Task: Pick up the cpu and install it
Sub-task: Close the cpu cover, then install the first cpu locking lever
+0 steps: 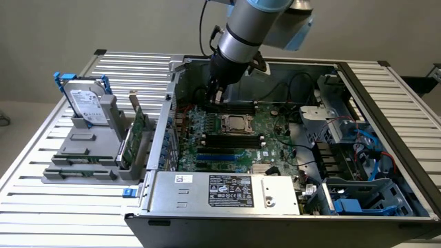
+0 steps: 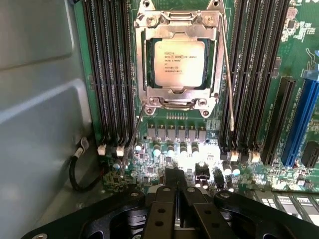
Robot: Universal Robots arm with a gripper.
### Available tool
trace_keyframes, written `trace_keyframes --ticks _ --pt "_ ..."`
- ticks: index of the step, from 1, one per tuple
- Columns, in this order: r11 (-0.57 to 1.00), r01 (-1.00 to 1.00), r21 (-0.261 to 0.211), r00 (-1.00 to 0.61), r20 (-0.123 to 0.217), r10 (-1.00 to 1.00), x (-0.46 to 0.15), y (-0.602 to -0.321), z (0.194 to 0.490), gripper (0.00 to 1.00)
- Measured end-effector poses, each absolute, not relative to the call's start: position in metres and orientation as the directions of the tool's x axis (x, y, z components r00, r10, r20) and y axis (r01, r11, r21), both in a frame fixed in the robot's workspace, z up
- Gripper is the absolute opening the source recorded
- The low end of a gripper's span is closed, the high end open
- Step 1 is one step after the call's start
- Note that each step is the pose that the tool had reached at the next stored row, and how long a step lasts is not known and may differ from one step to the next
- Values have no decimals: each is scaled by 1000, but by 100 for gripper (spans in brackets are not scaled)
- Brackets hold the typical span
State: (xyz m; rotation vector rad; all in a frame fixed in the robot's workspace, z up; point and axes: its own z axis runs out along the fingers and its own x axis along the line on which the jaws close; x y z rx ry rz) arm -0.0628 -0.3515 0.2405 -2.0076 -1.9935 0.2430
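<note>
Tool (image 2: 175,180), closed and empty, hovers near one seated cpu (image 2: 179,63).

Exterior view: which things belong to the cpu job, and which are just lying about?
Job: cpu, its socket frame, shut claw.
Lying about: hard drive, green circuit cards, power supply.
</note>
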Motion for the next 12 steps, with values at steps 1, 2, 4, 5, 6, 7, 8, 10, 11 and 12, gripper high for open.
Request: trace_keyframes --ticks 1,2,4,5,6,7,8,10,11,12 --pt "9 945 -328 22 91 996 -63 -351 240 11" --pt "9 945 -328 22 91 996 -63 -351 240 11" --pt "9 945 -328 22 90 996 -63 -352 241 11" --pt "9 945 -328 22 90 996 -63 -352 241 11" --pt "9 945 -328 22 90 996 -63 -352 241 11" --pt "9 945 -328 22 90 996 -63 -352 241 11" --pt "9 945 -328 22 90 996 -63 -352 241 11" --pt "9 945 -328 22 90 996 -63 -352 241 11" --pt "9 945 -328 22 90 996 -63 -352 241 11" --pt "9 945 -328 22 90 996 -63 -352 241 11"
